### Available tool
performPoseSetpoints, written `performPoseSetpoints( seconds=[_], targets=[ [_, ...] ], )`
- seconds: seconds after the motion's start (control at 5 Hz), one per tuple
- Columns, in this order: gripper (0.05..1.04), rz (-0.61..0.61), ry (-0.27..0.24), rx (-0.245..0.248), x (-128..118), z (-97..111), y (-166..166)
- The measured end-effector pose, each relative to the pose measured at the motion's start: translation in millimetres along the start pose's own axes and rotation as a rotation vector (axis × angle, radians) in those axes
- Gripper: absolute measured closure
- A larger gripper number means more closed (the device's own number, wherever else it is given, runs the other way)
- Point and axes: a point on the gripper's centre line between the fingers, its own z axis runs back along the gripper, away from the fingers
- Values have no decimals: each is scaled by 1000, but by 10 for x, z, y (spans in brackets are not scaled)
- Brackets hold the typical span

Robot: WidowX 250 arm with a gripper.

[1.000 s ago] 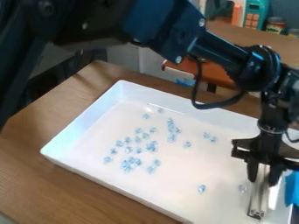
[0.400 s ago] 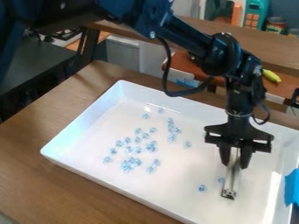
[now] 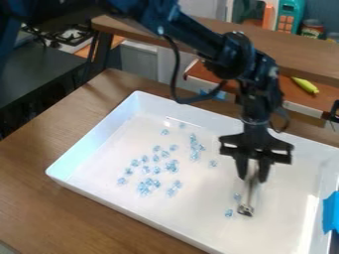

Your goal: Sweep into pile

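From where I stand: arm slanting in from the upper left, gripper (image 3: 254,174) hanging over the right half of the tray (image 3: 85,187). Jaws closed on a slim metal bar (image 3: 250,191), one finger either side, bar pointing down and leaning a little. Its foot is at or near the tray floor; contact can't be made out.

Beads (image 3: 172,166), clear bluish, all within the tray. Most lie in a loose scatter left of the bar, some bunched, others apart. One lone bead (image 3: 212,163) sits between that scatter and the gripper. Two strays close by the bar: the upper stray (image 3: 237,197) just beside it, the lower stray (image 3: 229,213) just left of its foot.

Step in hand, I'd judge: bringing the outliers in toward the main group. Early in the job; no single pile to speak of.

Next move, my guess: bar kept low, drawn leftward across the floor so both strays travel to the scatter. Wants a steady, level stroke. A narrow foot like that could let beads slip round its sides, so several passes look likely. After that, short pushes from the scatter's edges inward.
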Motion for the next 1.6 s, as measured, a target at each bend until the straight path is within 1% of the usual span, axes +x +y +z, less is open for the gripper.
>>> performPoseSetpoints(
  seconds=[0.4,0.6,0.8,1.0,1.2,1.4,1.6],
  targets=[
    [725,6,61,24,37,26,358],
    [725,28,91,46,66,49,619],
    [725,49,99,79,104,75,841],
    [725,46,99,118,122,89,968],
    [725,38,90,184,146,101,1121],
    [725,29,68,267,188,132,1313],
    [725,17,63,325,189,144,1411]
  ],
)
